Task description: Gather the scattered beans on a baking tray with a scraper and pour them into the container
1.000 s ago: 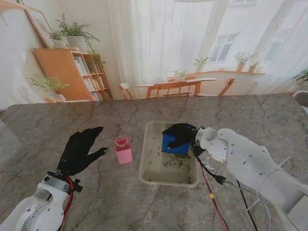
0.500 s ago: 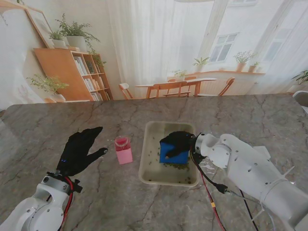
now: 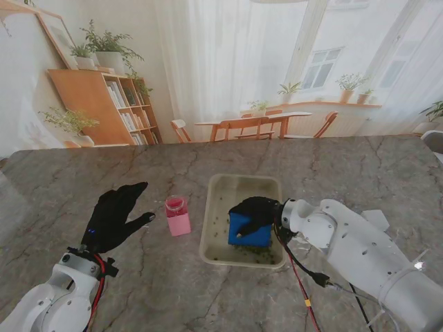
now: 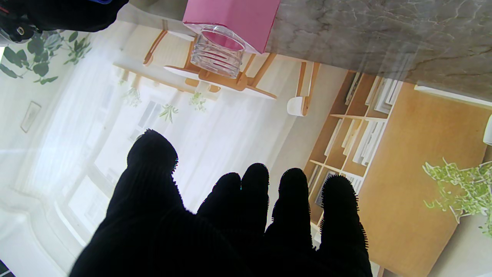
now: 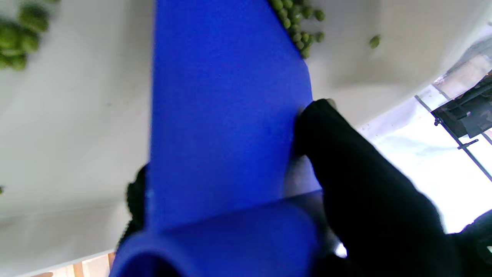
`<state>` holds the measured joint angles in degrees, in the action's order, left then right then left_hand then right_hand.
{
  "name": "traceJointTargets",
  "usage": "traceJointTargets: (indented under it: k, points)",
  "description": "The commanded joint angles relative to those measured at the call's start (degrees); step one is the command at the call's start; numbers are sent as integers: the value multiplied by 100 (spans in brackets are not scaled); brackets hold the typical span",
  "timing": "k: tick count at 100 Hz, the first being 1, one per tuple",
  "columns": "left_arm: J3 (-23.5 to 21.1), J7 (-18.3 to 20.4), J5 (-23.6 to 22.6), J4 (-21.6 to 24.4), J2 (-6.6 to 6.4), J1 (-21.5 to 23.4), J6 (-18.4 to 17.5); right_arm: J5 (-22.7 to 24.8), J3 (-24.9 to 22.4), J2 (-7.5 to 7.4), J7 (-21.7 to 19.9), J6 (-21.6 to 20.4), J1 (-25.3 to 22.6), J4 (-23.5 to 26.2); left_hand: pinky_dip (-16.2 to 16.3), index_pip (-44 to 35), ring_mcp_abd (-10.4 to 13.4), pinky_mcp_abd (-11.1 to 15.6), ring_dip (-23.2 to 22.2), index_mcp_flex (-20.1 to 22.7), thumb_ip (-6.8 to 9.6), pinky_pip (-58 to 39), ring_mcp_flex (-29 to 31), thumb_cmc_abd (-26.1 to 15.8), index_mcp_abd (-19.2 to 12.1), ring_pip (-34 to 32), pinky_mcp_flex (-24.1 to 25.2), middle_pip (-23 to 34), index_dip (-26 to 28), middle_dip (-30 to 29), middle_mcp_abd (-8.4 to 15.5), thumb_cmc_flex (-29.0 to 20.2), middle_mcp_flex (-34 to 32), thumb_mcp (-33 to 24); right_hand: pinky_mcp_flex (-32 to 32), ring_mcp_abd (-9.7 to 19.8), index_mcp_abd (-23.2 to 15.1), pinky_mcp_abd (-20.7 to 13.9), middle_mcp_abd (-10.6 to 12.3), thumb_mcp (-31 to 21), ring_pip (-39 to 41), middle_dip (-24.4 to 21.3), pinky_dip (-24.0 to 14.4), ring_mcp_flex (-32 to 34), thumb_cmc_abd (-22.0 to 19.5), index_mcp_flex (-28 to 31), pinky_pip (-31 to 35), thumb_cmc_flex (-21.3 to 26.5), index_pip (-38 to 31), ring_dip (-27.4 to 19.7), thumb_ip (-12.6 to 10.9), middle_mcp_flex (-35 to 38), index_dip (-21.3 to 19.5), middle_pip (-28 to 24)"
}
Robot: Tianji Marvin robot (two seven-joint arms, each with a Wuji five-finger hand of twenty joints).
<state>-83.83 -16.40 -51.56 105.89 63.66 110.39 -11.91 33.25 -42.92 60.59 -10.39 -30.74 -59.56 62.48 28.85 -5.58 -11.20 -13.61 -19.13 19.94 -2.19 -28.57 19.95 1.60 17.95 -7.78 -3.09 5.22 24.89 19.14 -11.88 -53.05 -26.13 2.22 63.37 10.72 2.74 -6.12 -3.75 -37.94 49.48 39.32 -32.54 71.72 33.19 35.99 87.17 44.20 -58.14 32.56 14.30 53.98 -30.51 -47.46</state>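
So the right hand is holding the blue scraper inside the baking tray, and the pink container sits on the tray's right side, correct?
Not quite. The pink container sits on the baking tray's left side, as the stand view shows. The right hand does hold the blue scraper inside the tray.

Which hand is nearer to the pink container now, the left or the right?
Left. The left hand lies open just left of the pink container; the right hand grips the scraper in the tray.

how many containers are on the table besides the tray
1: the pink container, open-topped, stands on the table to the left of the baking tray, between it and the open left hand. None other shows.
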Motion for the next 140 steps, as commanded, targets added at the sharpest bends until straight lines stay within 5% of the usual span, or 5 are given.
traceJointTargets:
  k: [1,43,103,124,140]
  points:
    - [15,-15,2,17,18,26,-6,35,76,-40,-161,7,-203,-86,-92,-12,55,-42,-53,107,31,-18,169,-228,-35,-73,29,-16,47,111,147,-147,-65,2,140,507,-399,-591,2,-424,425,93,-50,445,-287,231,195,623,-11,125,-152,105,28,-88]
    - [13,7,10,28,17,32,15,241,-272,-116,-244,3,-535,345,-87,-11,47,-45,-53,106,32,-5,170,-235,-35,-72,35,-18,46,110,146,-148,-64,-3,145,494,-404,-593,-12,-412,443,131,-32,450,-275,254,221,634,12,125,-164,116,15,-57]
    - [134,223,175,-8,-1,-98,-119,942,-1129,-14,381,615,-933,1233,-43,-16,54,-41,-50,139,32,17,222,-186,-61,-66,9,-17,41,102,164,-97,-107,3,140,496,-437,-585,14,-429,442,199,-1,440,-278,247,219,632,16,117,-159,116,-2,-11]
    - [250,310,216,-7,-15,-173,-207,1115,-939,95,878,915,-588,977,-29,-17,57,-38,-48,150,34,33,236,-193,-59,-60,-6,-16,39,100,173,-102,-123,-5,108,422,-484,-426,52,-483,433,233,46,354,-247,237,156,622,-12,119,-157,112,-8,2]
    - [306,324,239,-3,-18,-200,-268,989,-358,216,1115,1089,39,355,-19,-16,58,-45,-48,149,34,48,237,-196,-59,-58,-11,-19,37,98,169,-96,-117,-3,-57,142,-799,290,303,-519,534,195,390,-100,-203,125,-347,496,-123,162,-133,22,-88,-140]
